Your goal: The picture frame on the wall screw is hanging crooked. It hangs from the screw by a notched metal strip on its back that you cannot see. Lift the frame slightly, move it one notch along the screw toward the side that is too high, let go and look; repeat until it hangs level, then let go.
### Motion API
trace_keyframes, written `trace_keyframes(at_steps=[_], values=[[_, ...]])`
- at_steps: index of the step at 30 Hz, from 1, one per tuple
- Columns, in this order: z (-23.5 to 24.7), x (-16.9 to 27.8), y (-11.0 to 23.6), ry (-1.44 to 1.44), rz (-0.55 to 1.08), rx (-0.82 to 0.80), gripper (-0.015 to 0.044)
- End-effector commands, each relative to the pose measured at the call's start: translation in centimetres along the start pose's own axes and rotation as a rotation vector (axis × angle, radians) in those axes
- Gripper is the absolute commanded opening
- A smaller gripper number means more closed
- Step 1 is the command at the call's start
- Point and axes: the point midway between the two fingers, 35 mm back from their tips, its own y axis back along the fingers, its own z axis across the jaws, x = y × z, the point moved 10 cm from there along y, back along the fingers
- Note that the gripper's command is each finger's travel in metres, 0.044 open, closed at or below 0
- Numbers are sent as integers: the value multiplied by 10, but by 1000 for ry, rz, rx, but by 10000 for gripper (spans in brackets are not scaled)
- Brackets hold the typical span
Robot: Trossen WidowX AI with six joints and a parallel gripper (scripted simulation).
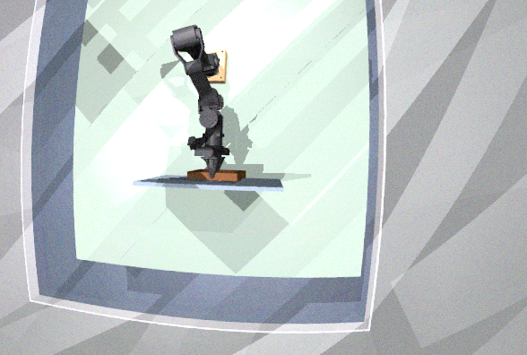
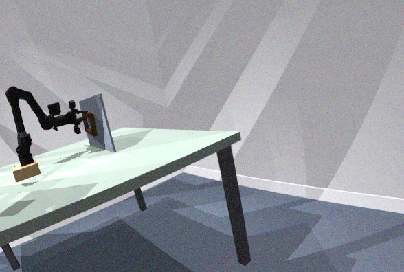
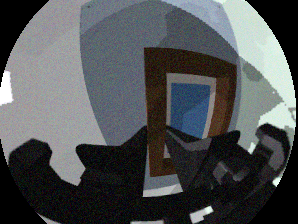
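My black parallel-jaw gripper (image 1: 214, 173) is clamped narrowly on the top edge of the brown wooden picture frame (image 1: 233, 175), which hangs against the upright grey-blue wall panel (image 1: 264, 183) standing on the pale green table top (image 1: 291, 93). In the wrist view, the frame (image 3: 156, 116) surrounds a blue picture (image 3: 189, 110). My arm rises from a tan wooden base block (image 2: 25, 172).
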Motion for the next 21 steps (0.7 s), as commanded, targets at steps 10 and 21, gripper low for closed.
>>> trace_keyframes(at_steps=[10, 21], values=[[6, 1, 0, 0, 2, -17, 0], [7, 1, 0, 0, 2, -17, 0]])
